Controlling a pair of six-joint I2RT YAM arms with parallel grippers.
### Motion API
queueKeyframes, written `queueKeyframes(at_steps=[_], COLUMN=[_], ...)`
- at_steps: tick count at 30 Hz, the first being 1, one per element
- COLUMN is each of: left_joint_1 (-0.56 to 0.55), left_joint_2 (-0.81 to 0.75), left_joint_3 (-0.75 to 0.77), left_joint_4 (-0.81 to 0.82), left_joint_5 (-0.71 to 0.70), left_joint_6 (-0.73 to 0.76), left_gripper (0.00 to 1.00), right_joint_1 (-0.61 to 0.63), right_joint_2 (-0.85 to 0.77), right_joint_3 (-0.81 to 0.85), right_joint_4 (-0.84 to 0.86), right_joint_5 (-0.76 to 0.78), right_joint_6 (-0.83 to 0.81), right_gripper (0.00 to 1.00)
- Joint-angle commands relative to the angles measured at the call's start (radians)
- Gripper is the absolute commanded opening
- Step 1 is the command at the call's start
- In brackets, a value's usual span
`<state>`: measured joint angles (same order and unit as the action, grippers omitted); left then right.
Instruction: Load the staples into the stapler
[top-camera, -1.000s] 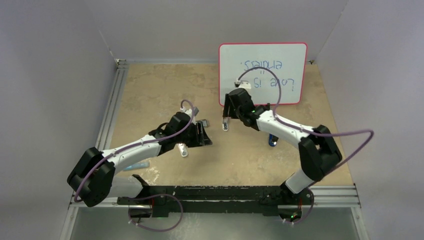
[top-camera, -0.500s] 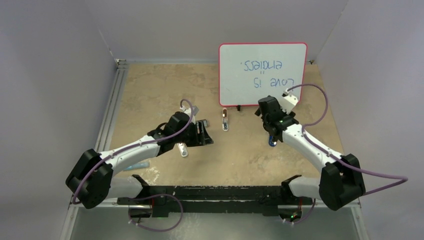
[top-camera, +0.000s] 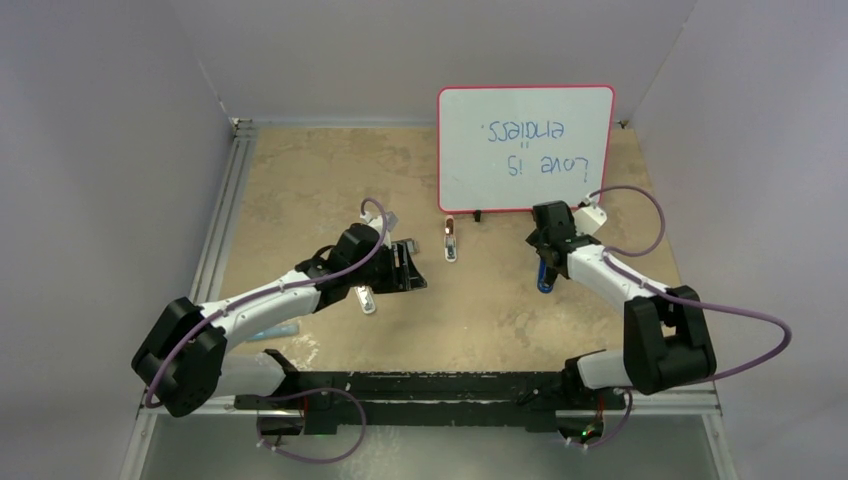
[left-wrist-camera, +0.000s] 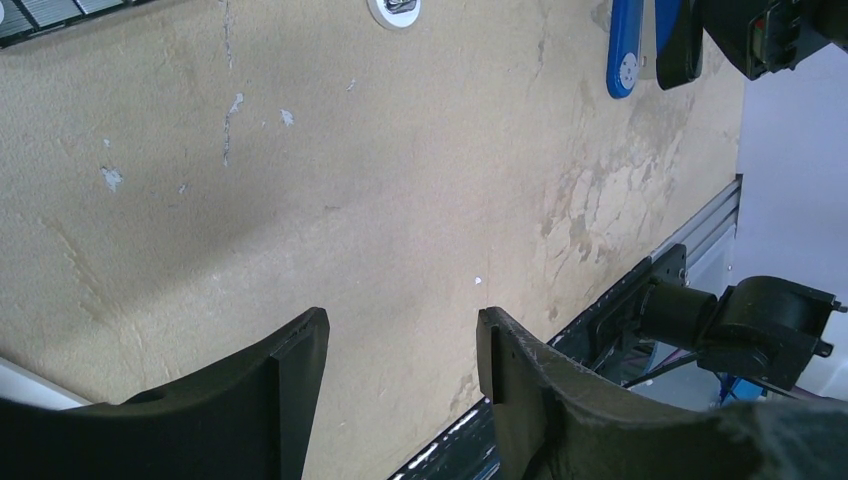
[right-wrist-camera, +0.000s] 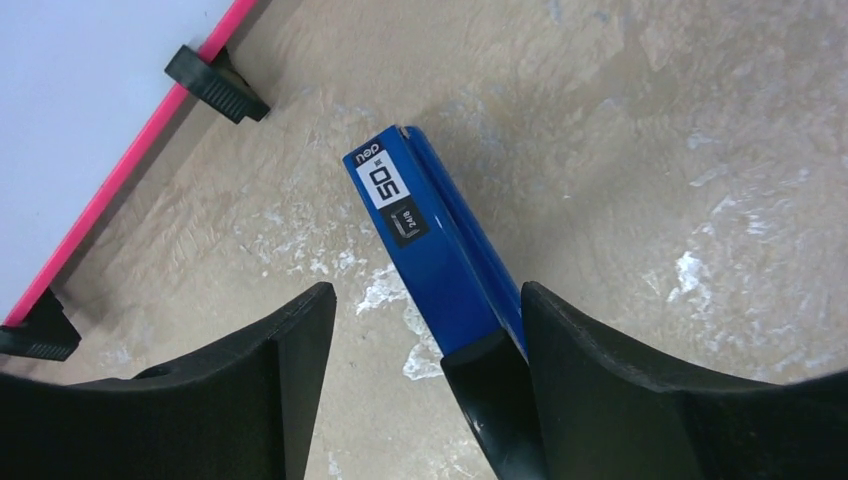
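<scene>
Slim stapler with the blue top and black base (right-wrist-camera: 440, 250) is lying flat on the tan worktop (top-camera: 300, 190). In the overhead view it's right of centre, just below the bottom edge of the pink-framed whiteboard with handwriting on it (top-camera: 525, 180). The wrist cam shows it running diagonally up the middle of the frame, with the labelled blue end toward the top and the black end toward the bottom.

The right fingers (right-wrist-camera: 290, 340) are spread wide and sit on either side of it. There's a clear gap on the left side of the frame. On the right side the black end looks just beside the finger, maybe touching, honestly can't tell. Either way it's not pinched.

The left fingers (left-wrist-camera: 290, 360) are spread apart too, with only bare worktop between them. From above they're left of centre, well apart from the stapler, which shows up in the upper right of that arm's own camera.

There's also a small white oblong piece (top-camera: 451, 243) near the whiteboard's lower left corner, between the two arms. Another white piece (top-camera: 366, 299) sits just beside the left arm.
</scene>
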<state>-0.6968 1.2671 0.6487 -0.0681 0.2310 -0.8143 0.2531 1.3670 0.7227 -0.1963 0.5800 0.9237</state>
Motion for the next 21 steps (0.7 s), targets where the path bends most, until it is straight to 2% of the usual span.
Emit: queueKeyframes(at_steps=[1,5,13,17,21], left_joint_1=[-0.001,-0.001,-0.002,-0.001,-0.001], left_joint_2=[0.000,0.004,0.015,0.015,0.019], left_joint_3=[0.016,0.014,0.018,0.022,0.027], left_joint_4=[0.043,0.047,0.050,0.048,0.051], left_joint_5=[0.004,0.004,0.008,0.011,0.013], left_joint_6=[0.026,0.027,0.026,0.026,0.026], left_gripper=[0.56,0.56,0.56,0.56,0.56], right_joint_1=[-0.011,-0.011,-0.009,0.007,0.111], right_joint_2=[0.019,0.009,0.029,0.004,-0.029], right_joint_3=[-0.018,-0.020,-0.003,0.000,-0.007], right_joint_4=[0.059,0.068,0.102,0.114,0.111], right_joint_5=[-0.078,-0.074,-0.098,-0.161,-0.216], right_joint_6=[0.001,-0.011,-0.079,-0.105,-0.077], right_gripper=[0.66,0.48,0.20,0.17,0.17])
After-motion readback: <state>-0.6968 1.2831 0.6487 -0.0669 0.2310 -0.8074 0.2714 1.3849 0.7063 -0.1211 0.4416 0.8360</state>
